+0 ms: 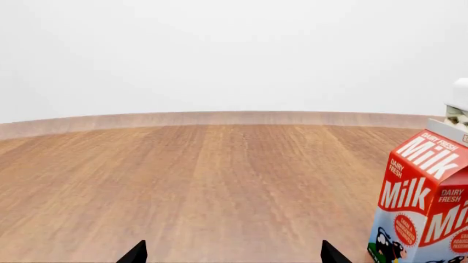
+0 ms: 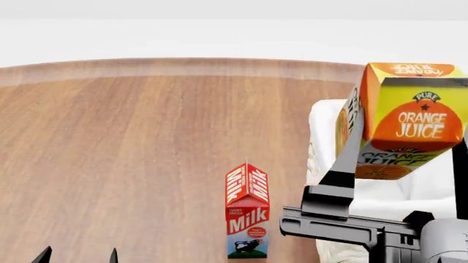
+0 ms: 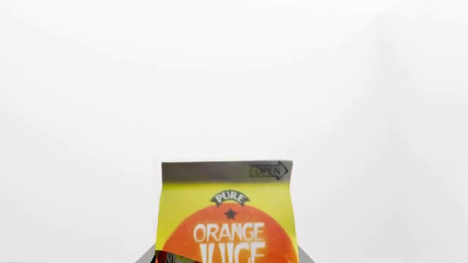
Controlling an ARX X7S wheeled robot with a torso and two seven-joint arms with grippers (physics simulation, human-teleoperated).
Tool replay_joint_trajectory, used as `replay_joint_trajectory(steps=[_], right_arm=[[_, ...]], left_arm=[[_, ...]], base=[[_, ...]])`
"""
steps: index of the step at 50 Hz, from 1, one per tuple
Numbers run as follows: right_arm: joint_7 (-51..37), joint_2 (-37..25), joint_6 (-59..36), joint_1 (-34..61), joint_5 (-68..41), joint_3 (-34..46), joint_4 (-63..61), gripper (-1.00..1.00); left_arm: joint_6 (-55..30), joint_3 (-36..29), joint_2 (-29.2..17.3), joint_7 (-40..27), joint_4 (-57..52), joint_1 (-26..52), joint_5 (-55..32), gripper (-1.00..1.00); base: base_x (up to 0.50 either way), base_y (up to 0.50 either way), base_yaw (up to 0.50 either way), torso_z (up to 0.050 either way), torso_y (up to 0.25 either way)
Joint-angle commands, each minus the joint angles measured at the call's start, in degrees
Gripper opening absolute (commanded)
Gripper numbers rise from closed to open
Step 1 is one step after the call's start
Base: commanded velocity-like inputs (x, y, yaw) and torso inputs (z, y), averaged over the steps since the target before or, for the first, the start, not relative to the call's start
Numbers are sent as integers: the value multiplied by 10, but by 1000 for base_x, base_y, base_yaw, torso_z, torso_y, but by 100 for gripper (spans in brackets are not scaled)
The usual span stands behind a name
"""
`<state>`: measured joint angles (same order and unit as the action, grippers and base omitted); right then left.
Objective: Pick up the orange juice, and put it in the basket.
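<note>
The orange juice [image 2: 409, 118] is a yellow-green and orange carton held in the air, tilted, above the basket [image 2: 321, 142]. My right gripper [image 2: 406, 148] is shut on the carton's sides, with one grey finger along each flank. In the right wrist view the orange juice [image 3: 228, 219] fills the space between the jaws of the right gripper [image 3: 227, 258] against a white background. The basket's white cloth liner shows at the right of the head view, partly hidden by the carton and the arm. My left gripper [image 2: 79, 256] is low at the near left and open, and in its own view the left gripper [image 1: 230, 255] holds nothing.
A red-and-white Milk carton [image 2: 247, 213] stands upright on the wooden table [image 2: 146, 137], just left of the basket. In the left wrist view the Milk carton [image 1: 428, 203] is off to one side of the jaws, with a corner of the basket [image 1: 459, 96] behind it. The table's far edge curves across the back.
</note>
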<state>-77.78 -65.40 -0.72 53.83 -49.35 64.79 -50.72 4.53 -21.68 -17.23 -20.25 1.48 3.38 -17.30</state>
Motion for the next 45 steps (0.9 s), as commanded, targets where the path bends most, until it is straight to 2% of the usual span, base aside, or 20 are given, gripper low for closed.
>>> replay_joint_trajectory(steps=[1, 26, 45], right_arm=[[27, -11, 23, 0, -5, -19, 54, -100], [70, 76, -21, 32, -38, -21, 207, -100], [111, 141, 19, 6, -29, -20, 337, -100]], left_arm=[[1, -2, -1, -1, 0, 0, -1, 100], [2, -5, -3, -4, 1, 1, -3, 100], [3, -7, -5, -6, 1, 2, -5, 100]], base=[[0, 0, 0, 0, 0], [0, 0, 0, 0, 1], [0, 0, 0, 1, 1]])
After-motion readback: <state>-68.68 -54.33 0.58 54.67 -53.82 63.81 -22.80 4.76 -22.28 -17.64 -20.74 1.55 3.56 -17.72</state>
